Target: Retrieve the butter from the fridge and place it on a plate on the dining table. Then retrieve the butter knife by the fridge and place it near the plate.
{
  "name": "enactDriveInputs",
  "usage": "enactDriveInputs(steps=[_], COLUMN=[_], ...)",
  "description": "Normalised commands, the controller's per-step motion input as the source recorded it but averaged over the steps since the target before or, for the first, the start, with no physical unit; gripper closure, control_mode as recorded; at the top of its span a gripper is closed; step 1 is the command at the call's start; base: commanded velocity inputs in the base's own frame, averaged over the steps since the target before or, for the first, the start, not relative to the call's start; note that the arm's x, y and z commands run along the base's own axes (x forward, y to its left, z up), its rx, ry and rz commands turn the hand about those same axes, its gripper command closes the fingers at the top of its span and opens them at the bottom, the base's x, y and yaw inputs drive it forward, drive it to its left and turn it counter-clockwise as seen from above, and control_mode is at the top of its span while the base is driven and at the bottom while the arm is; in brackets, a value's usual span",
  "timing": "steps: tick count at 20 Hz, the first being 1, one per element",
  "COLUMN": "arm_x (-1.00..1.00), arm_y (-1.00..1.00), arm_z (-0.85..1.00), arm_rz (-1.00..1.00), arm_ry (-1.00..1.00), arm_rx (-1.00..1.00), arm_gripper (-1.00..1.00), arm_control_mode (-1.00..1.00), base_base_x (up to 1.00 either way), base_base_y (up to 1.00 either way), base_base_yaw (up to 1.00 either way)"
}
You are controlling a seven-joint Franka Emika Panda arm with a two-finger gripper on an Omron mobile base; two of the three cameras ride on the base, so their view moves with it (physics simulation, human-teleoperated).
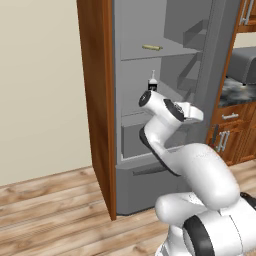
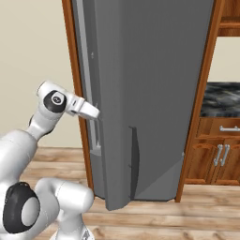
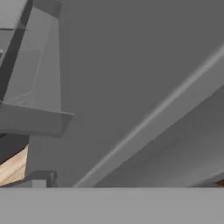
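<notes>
One butter (image 1: 152, 47) stick lies on an upper shelf of the open fridge (image 1: 150, 100); I see a small white bottle (image 1: 152, 81) on the shelf below. My arm reaches into the fridge beside its open door (image 2: 154, 93), jaws spread wide, holding nothing.

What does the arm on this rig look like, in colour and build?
The arm is glossy white, built of rounded, bulbous segments with dark grey to black bands and round caps at the joints. Its wrist bears a dark round disc with a pale ring. No cables show, but small printed markings do.
</notes>
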Motion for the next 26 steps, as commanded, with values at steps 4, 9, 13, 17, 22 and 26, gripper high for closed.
enactDriveInputs(steps=[4,9,13,17,22,26], arm_x=[0.59,0.09,-0.07,-0.35,-0.65,-0.94], arm_y=[0.0,-0.2,-0.66,-0.99,-1.0,-1.0], arm_z=[0.0,-0.04,-0.07,-0.02,-0.02,0.0], arm_rz=[-0.07,-0.07,-0.08,-0.03,0.0,0.09], arm_ry=[0.07,0.01,-0.01,-0.05,-0.09,-0.15], arm_rx=[0.0,0.0,0.0,0.0,0.08,0.16], arm_gripper=[-1.0,-1.0,-1.0,-1.0,-1.0,-1.0], arm_control_mode=[-1.0,-1.0,-1.0,-1.0,-1.0,-1.0], base_base_x=[0.0,0.0,0.0,0.0,0.0,0.0], base_base_y=[0.0,0.0,0.0,0.0,0.0,0.0], base_base_yaw=[0.0,0.0,0.0,0.0,0.0,0.0])
